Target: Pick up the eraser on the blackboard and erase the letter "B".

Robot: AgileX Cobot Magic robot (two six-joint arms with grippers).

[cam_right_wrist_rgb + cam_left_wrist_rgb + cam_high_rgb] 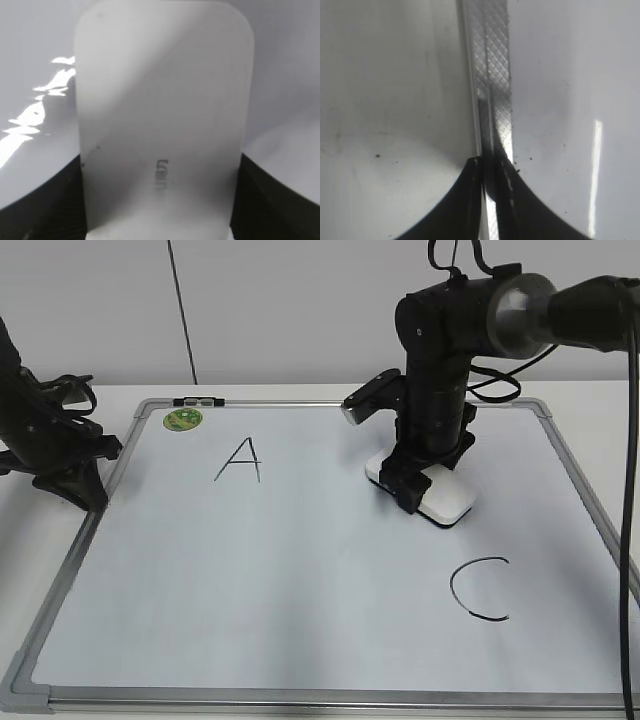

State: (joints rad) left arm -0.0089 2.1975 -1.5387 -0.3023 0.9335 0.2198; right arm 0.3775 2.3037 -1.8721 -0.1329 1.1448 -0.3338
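The white eraser lies flat on the blackboard, right of centre. My right gripper is shut on it; in the right wrist view the eraser fills the frame between the two dark fingers. A black "A" and a black "C" are drawn on the board. No letter "B" shows; the spot under the eraser and arm is hidden. My left gripper rests at the board's left edge, shut, its fingertips over the silver frame.
A round green sticker and a small black clip sit at the board's top left. Cables hang behind the right arm. The board's metal frame runs well off to the eraser's right.
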